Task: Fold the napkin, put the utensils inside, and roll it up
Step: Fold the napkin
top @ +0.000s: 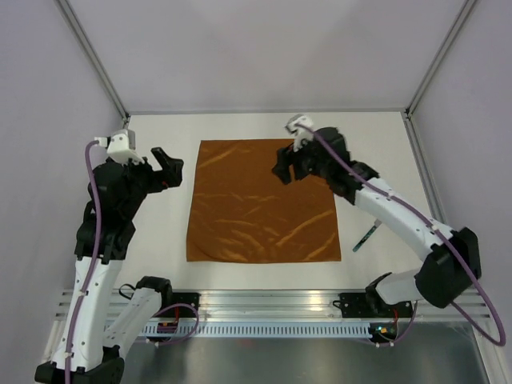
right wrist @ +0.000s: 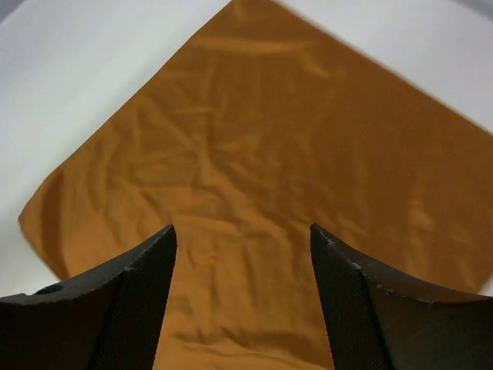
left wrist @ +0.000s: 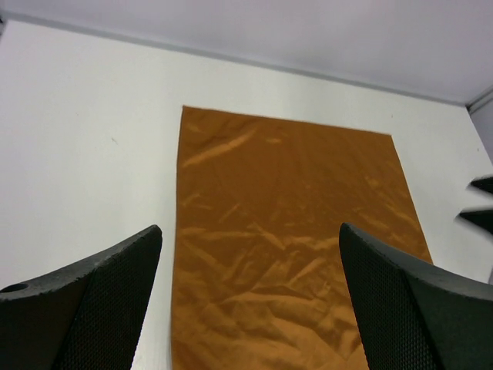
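Observation:
The rust-orange napkin (top: 262, 202) lies spread flat and wrinkled in the middle of the white table. It also covers the middle of the left wrist view (left wrist: 285, 231) and most of the right wrist view (right wrist: 269, 169). A teal-handled knife (top: 365, 237) lies on the table right of the napkin, partly under my right arm. My left gripper (top: 166, 164) hovers open just left of the napkin's far left corner, nothing between its fingers (left wrist: 92, 301). Over the napkin's far right corner my right gripper (top: 285, 166) stands open and empty, its fingers (right wrist: 362, 301) above the cloth.
Grey enclosure walls with metal corner posts (top: 92, 56) surround the white table (top: 160, 232). A slotted metal rail (top: 264, 308) runs along the near edge by the arm bases.

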Motion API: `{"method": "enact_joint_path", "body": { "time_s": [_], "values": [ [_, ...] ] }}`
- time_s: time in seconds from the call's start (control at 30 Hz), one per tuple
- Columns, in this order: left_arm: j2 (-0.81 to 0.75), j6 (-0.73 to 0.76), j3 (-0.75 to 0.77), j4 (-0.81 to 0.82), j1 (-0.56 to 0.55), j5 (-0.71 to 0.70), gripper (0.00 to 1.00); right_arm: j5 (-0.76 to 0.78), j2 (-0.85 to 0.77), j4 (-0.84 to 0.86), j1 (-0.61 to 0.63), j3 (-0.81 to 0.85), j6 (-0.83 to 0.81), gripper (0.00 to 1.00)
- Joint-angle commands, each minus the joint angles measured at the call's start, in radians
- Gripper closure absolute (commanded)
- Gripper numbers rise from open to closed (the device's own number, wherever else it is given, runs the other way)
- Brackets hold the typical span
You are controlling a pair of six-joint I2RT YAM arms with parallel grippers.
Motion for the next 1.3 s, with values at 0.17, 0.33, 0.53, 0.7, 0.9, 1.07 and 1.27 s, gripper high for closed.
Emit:
{"method": "enact_joint_path", "body": {
  "time_s": [0.17,0.33,0.53,0.7,0.9,1.07,1.27],
  "values": [
    [0.112,0.047,0.254,-0.01,0.003,-0.176,0.0,0.208,0.3,0.048,0.403,0.118,-0.119,0.43],
    [0.194,-0.012,0.395,-0.036,0.003,-0.143,0.0,0.257,0.446,0.06,0.588,0.215,-0.154,0.51],
    [0.234,-0.032,0.475,-0.059,0.003,-0.103,0.0,0.276,0.612,0.076,0.727,0.327,-0.164,0.55],
    [0.233,-0.023,0.478,-0.087,0.004,-0.115,0.0,0.294,0.736,0.083,0.793,0.409,-0.176,0.58],
    [0.231,-0.004,0.496,-0.121,0.003,-0.135,0.0,0.317,0.822,0.074,0.838,0.47,-0.196,0.58],
    [0.228,0.002,0.495,-0.138,0.003,-0.143,0.0,0.334,0.885,0.065,0.867,0.514,-0.199,0.59],
    [0.227,0.007,0.495,-0.156,0.003,-0.147,0.0,0.333,0.908,0.057,0.873,0.534,-0.184,0.59]
  ]
}}
